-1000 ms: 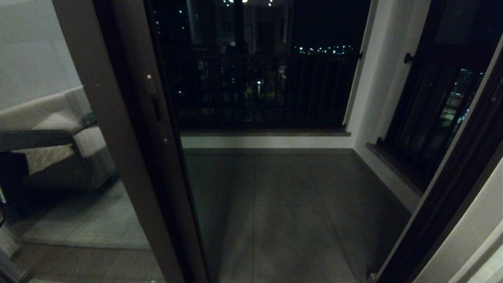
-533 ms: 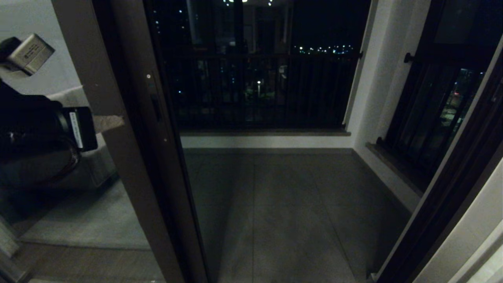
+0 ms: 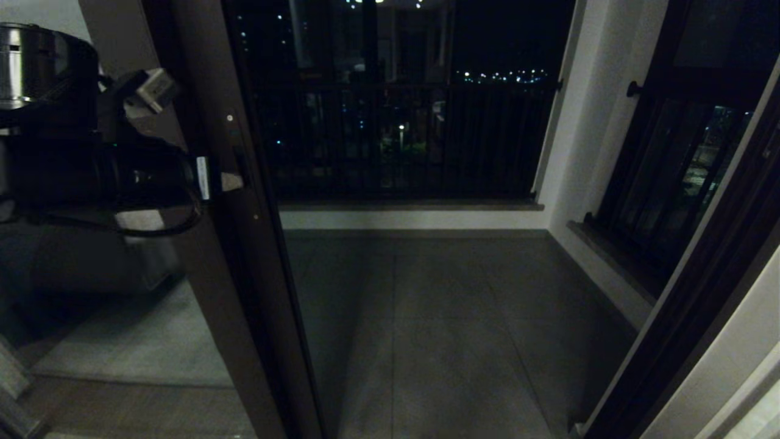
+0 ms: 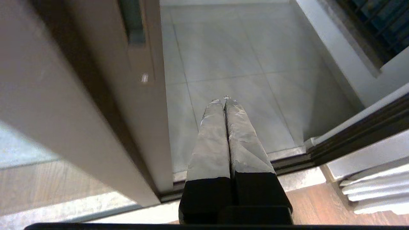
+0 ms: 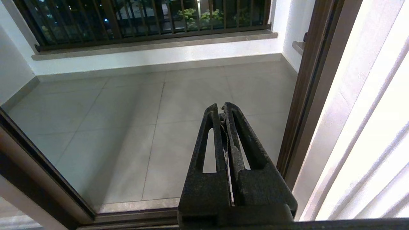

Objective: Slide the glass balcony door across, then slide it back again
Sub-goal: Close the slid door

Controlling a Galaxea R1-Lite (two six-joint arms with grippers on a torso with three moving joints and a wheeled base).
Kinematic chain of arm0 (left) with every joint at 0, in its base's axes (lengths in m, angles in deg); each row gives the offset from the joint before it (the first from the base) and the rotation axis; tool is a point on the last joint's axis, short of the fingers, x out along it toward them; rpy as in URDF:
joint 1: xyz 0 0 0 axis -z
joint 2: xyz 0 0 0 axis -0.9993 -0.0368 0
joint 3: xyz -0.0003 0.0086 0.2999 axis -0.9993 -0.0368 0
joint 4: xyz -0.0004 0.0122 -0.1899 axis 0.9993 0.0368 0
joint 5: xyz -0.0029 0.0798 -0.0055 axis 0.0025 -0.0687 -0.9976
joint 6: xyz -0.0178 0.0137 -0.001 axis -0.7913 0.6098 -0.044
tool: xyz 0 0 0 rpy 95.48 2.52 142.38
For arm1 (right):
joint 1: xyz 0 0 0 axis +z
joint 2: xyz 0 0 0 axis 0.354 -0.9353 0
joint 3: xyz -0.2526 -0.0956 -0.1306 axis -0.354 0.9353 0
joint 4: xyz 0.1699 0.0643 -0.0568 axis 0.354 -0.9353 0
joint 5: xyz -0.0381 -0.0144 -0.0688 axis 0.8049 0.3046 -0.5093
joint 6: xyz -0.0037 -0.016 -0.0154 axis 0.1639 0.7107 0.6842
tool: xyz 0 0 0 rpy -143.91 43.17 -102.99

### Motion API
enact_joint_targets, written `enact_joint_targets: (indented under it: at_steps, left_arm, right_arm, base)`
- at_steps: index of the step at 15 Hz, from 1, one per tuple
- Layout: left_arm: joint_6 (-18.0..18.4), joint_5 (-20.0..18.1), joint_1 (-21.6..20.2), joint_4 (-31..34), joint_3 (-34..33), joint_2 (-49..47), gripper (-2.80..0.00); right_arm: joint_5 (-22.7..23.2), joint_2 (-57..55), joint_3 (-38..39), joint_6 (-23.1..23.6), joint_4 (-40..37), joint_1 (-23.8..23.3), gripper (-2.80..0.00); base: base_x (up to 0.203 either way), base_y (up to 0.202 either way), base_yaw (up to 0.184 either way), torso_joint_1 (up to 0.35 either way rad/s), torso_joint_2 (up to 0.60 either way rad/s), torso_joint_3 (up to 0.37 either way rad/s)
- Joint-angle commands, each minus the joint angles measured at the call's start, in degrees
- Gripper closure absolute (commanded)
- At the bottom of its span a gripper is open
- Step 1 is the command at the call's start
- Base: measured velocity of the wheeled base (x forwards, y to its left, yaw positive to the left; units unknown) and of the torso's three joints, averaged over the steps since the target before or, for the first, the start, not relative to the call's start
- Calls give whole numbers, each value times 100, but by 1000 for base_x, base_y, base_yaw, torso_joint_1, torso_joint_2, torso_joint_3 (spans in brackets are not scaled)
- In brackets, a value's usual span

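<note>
The glass balcony door (image 3: 247, 262) stands slid to the left, so the doorway onto the balcony is open. Its dark brown stile runs floor to top, with the narrow handle slot (image 3: 244, 166) at mid height. My left arm reaches in from the left, and my left gripper (image 3: 237, 181) is shut and empty in front of the stile, just below the slot. In the left wrist view the shut left gripper (image 4: 222, 101) points past the stile's edge (image 4: 150, 105), with the handle slot (image 4: 132, 24) off to one side. I cannot tell whether it touches. My right gripper (image 5: 222, 108) hangs shut, low near the right jamb.
Grey balcony tiles (image 3: 439, 329) lie beyond the floor track (image 4: 297, 161). A dark railing (image 3: 402, 140) closes the far side and a barred side window (image 3: 676, 177) the right wall. The right door jamb (image 5: 306, 95) and a white ribbed surface (image 5: 367, 134) flank the opening.
My left arm came into view from the left and swung right until its gripper reached the door stile by the handle slot. The door has not moved.
</note>
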Motion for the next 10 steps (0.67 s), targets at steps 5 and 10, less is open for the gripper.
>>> enact_joint_targets:
  at_steps: [5, 10]
  left_arm:
    - [30, 256, 117, 20, 935, -1083, -280]
    - [119, 249, 104, -24, 1261, -1527, -280]
  right_arm:
    - [-2, -6, 0, -1, 1, 4, 0]
    - [-2, -6, 0, -1, 1, 4, 0]
  base:
    - [0, 0, 0, 0, 0, 0]
    - [0, 0, 0, 0, 0, 0]
